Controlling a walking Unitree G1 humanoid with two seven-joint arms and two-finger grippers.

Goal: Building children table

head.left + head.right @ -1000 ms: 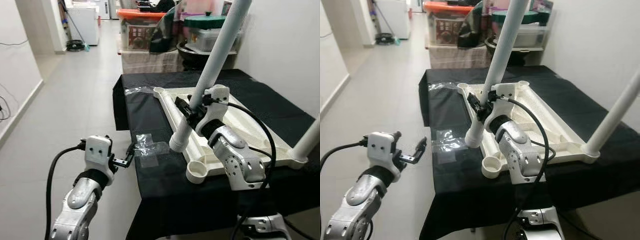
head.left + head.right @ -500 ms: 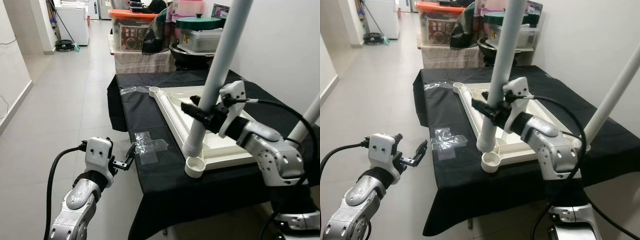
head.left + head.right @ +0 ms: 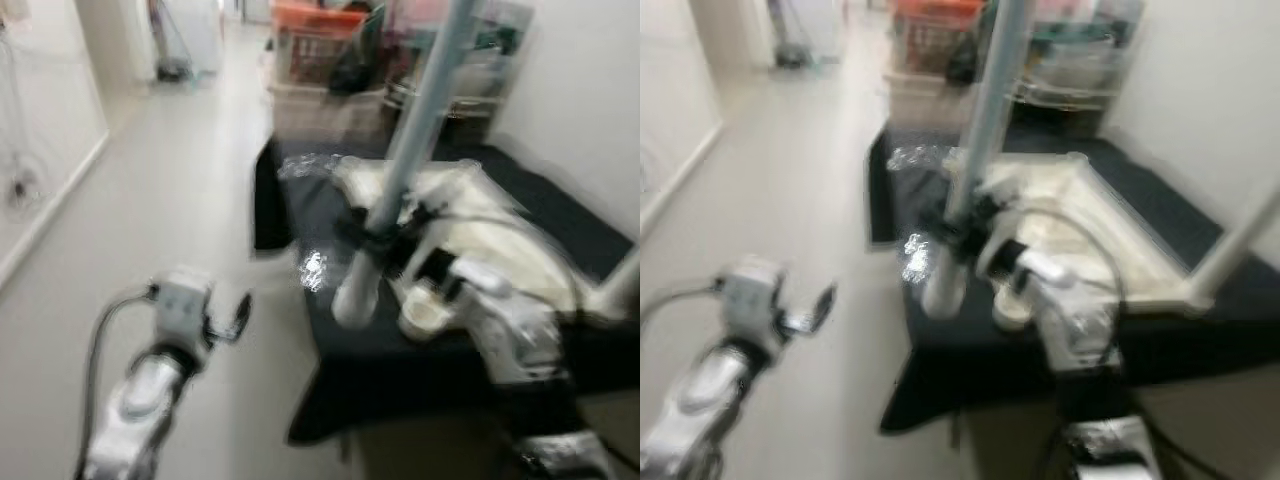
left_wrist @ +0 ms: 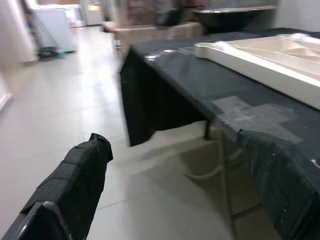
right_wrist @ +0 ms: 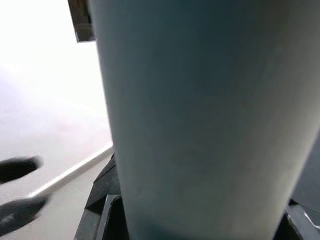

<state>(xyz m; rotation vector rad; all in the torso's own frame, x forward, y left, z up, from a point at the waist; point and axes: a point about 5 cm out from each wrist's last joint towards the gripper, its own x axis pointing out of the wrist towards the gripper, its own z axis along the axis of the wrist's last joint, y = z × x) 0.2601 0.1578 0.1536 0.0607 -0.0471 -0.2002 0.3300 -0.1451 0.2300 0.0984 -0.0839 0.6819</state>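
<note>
The head views are blurred. My right gripper point(image 3: 378, 236) is shut on a long white table leg point(image 3: 405, 160), which stands tilted; its lower end point(image 3: 352, 300) hangs just left of the round corner socket point(image 3: 425, 312) of the cream upturned tabletop point(image 3: 480, 215). In the right wrist view the leg point(image 5: 200, 120) is pressed close between the black fingers point(image 5: 102, 215). My left gripper point(image 3: 235, 318) is open over the floor, left of the table, holding nothing. In its wrist view the fingers point(image 4: 75, 185) stand wide apart, facing the tabletop's rim point(image 4: 260, 55).
The tabletop lies on a table draped in black cloth point(image 3: 570, 215). Clear plastic point(image 4: 255, 112) lies on the cloth near its left edge. Another white leg point(image 3: 625, 275) stands at the tabletop's right corner. Storage boxes point(image 3: 320, 30) sit behind. Open tiled floor point(image 3: 160, 180) lies to the left.
The camera has moved and the picture is now blurred. The leg's lower end has swung from just above the corner socket to its left. The left gripper holds its pose.
</note>
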